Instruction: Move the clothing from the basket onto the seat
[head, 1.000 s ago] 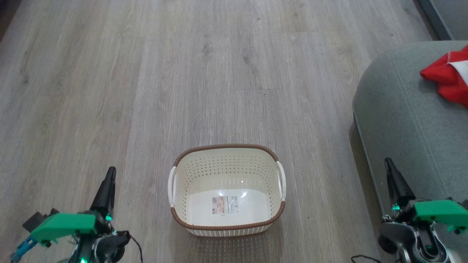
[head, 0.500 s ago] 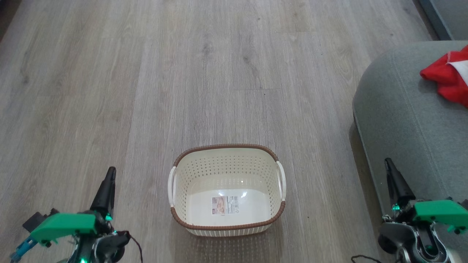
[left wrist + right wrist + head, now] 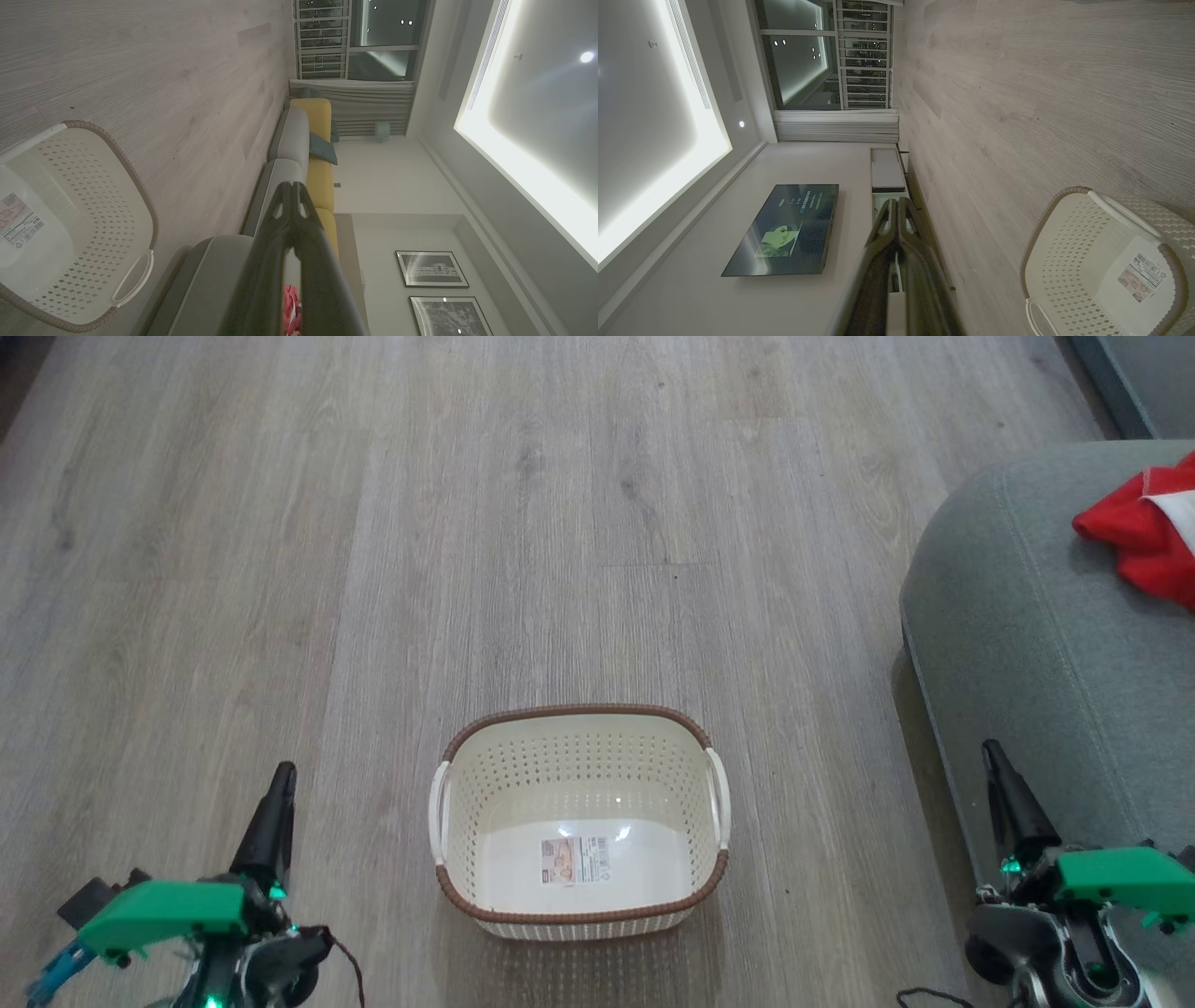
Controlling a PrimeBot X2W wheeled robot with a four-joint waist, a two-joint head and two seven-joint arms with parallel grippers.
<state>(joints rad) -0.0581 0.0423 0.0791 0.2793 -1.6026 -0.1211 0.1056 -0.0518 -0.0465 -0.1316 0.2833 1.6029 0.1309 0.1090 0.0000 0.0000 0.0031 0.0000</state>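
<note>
Wide floor [image 3: 373,523] lies open left of and beyond the basket [image 3: 574,710], the seat [image 3: 1027,644] edge stands to its right with the clothing [image 3: 1134,537] on top, left gripper [image 3: 283,775] and right gripper [image 3: 990,749] both closed, holding nothing.

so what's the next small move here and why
Probably just a stop, with both arms left parked. The basket holds nothing but its sticker, the red clothing lies on the grey seat, and the left gripper and right gripper are shut on nothing, one on either side of the basket.
</note>
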